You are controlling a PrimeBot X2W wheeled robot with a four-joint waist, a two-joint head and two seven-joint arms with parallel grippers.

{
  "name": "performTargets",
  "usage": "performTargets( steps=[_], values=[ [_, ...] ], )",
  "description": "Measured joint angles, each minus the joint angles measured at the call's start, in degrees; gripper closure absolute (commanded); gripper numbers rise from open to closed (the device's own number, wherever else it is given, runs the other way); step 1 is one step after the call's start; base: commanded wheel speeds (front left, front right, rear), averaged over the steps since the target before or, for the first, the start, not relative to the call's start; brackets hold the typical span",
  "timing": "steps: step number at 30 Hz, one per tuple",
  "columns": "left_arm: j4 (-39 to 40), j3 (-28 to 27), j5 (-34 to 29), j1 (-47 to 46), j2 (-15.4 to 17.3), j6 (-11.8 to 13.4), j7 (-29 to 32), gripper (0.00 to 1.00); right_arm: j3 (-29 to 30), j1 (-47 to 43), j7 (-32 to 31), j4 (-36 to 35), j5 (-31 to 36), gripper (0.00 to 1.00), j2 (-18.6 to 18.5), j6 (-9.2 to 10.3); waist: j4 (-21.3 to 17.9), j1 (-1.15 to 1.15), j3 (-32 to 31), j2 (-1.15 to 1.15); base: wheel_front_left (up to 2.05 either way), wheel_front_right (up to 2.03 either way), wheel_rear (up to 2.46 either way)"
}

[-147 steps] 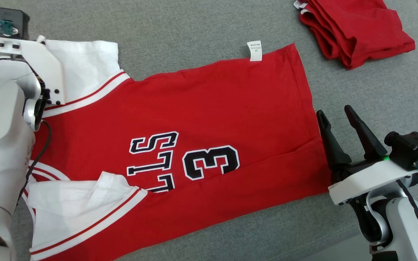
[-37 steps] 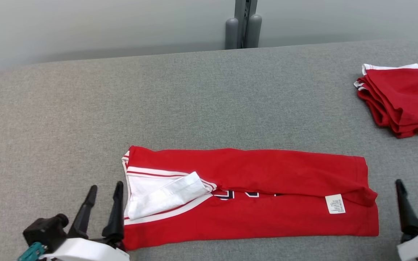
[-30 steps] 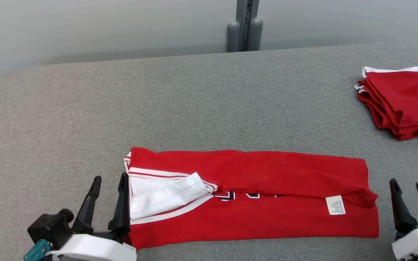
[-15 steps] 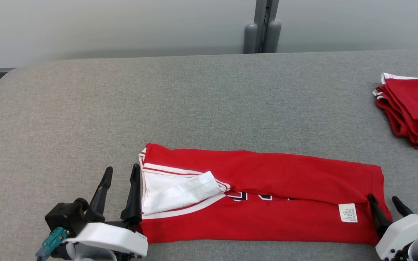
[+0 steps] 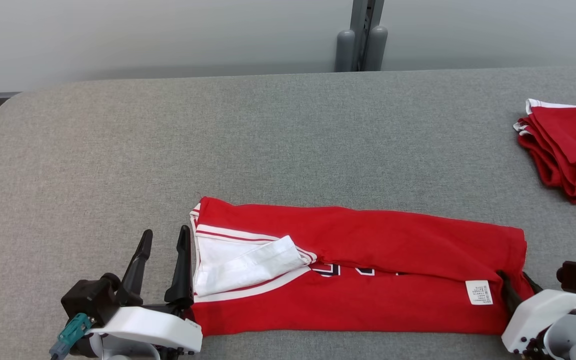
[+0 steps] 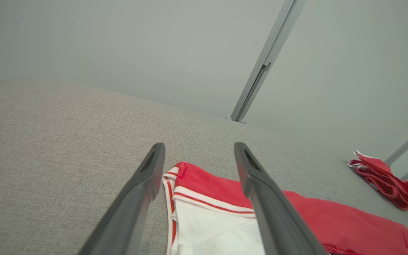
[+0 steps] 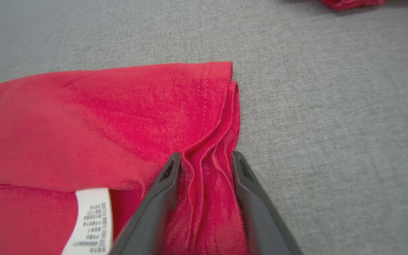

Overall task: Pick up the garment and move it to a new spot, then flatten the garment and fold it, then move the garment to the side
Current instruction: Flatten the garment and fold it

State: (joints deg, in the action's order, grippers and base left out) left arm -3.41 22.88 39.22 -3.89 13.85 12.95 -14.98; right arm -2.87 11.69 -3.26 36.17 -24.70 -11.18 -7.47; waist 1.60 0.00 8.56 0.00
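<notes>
Now — soft red jersey [image 5: 393, 240] folded long | left jaws wide | right jaws pinch bunched hem [image 7: 207, 170]

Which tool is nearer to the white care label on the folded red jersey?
Right. The right tool grips bunched cloth at the hem end of the jersey, just beside the care label. The left tool sits open at the opposite end, beside the white sleeve.

Garment [image 5: 393, 240]: red, white sleeve with red-striped trim, black-and-white lettering. Table [image 5: 218, 140]: grey weave. Folded pile [image 5: 573, 150]: red, white edge.
</notes>
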Motion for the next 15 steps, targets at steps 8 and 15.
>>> performTargets(
  steps=[8,15],
  values=[
    [-0.8,-0.7,-0.9,0.0,0.1,0.0,0.0,0.0,-1.2,1.7,0.8,1.1,-1.3,1.0,-0.8,-0.07,-0.5,0.0,-0.8,0.0,0.0,0.0,0.0],
    [-1.7,-1.9,-1.3,0.2,0.3,-0.3,0.0,0.0,0.8,1.7,-0.3,-0.4,-3.2,1.0,-5.8,-0.05,-1.5,0.0,-2.2,0.0,0.0,0.0,0.0]
  ],
)
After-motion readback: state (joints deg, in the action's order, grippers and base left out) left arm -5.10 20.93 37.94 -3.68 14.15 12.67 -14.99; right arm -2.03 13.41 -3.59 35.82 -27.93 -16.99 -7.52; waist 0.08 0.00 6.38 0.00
